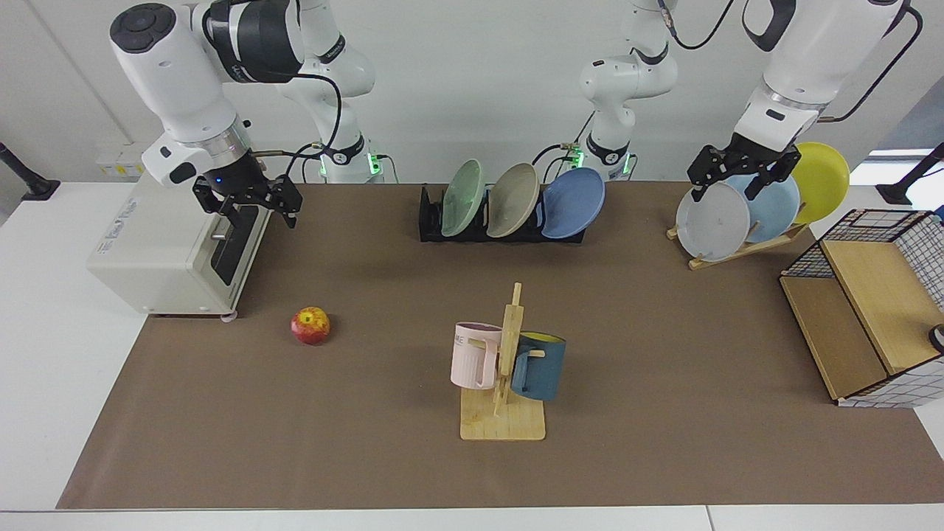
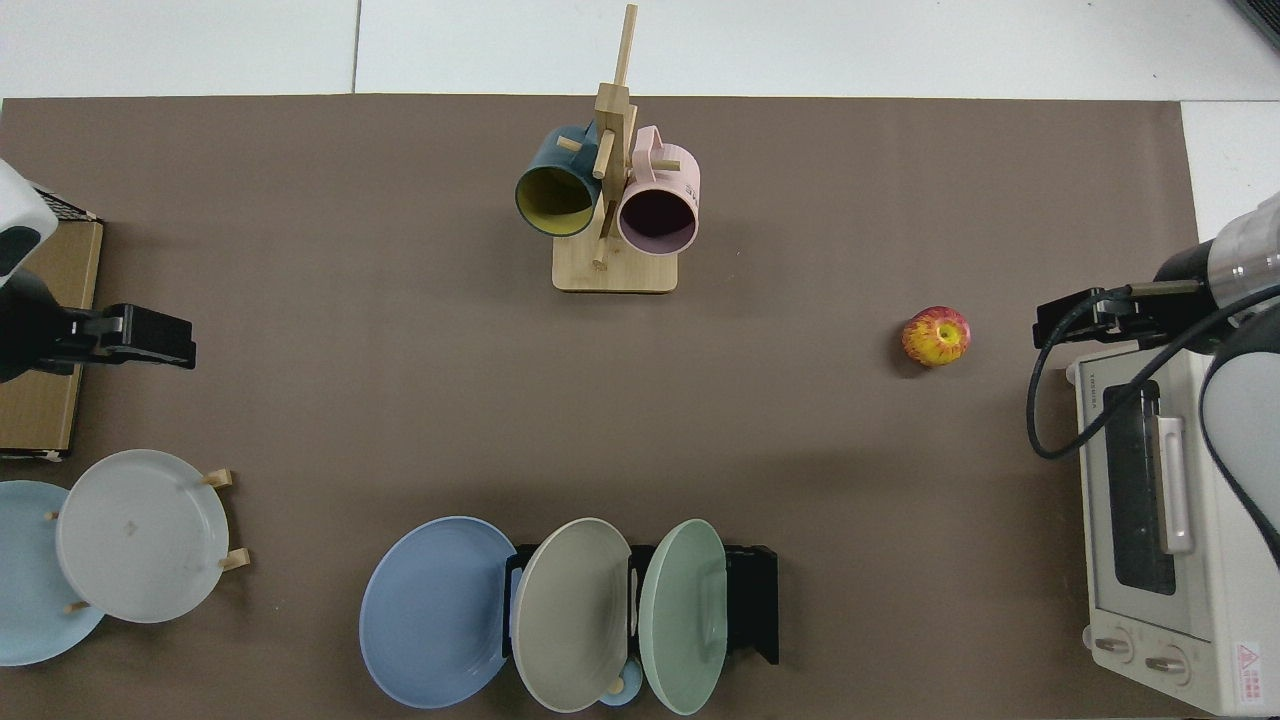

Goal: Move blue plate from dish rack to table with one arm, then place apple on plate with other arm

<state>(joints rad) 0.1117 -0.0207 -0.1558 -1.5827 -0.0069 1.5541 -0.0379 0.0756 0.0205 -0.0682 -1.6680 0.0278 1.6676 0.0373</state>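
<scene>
Evidently nothing is done: blue plate point(image 1: 574, 202) racked in dish rack point(image 1: 431, 221), apple point(image 1: 310, 325) on bench point(image 1: 664, 354), left gripper point(image 1: 737, 181) and right gripper point(image 1: 251, 203) fingers released, empty.

Plain white wall point(image 1: 472, 88) at the far side; bright window point(image 1: 903, 158) at far right.

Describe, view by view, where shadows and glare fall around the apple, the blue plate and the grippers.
Facing view: soft, even light; the apple casts only a faint shadow on the brown mat, and the blue plate in the dish rack shows no glare. Top view: a broad soft shadow lies on the mat beside the rack; the left gripper and right gripper cast none visible.
</scene>
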